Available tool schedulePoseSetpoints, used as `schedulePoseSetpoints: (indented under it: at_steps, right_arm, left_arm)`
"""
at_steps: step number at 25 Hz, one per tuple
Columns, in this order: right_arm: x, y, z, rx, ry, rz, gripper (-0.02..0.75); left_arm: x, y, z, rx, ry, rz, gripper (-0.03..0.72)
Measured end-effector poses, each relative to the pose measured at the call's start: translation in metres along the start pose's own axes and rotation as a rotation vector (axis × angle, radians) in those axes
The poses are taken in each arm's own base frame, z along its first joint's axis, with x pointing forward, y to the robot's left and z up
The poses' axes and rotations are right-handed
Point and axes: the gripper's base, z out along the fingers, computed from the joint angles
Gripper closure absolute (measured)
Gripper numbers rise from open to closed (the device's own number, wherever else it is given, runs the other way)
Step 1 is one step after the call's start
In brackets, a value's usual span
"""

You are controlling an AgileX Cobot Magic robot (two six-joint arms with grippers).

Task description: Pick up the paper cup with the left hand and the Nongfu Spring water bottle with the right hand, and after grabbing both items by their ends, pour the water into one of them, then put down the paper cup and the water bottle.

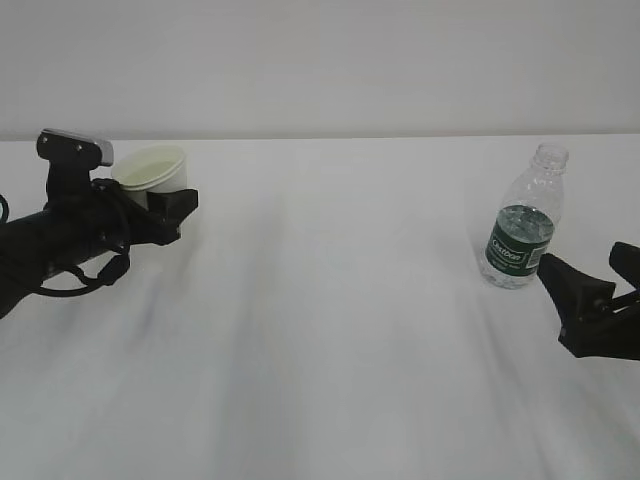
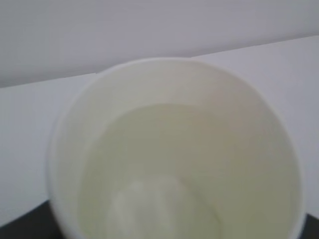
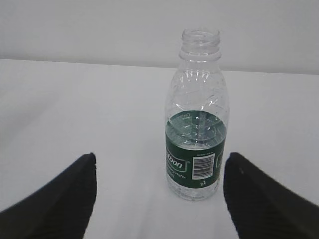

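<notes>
We cannot see the paper cup (image 1: 152,168) base behind the left hand (image 1: 165,205). The left wrist view is blurred, its bottom edge cutting the cup. The right hand (image 1: 598,290) runs off the exterior view's right edge.

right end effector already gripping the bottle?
No. In the right wrist view the Nongfu Spring water bottle stands free on the table, both fingers wide apart and clear of it.

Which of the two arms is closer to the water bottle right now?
The right one. Its gripper sits open just short of the bottle, not touching. The left gripper is far across the table, at the cup.
</notes>
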Motion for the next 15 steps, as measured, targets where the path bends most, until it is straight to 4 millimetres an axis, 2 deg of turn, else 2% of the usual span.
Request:
schedulePoseSetpoints:
  at_steps: [15]
  right_arm:
    - [0.000,0.001,0.000,-0.009,0.000,-0.004,0.146]
  left_arm:
    - [0.032,0.006,0.008,-0.019,-0.037,-0.017,0.221]
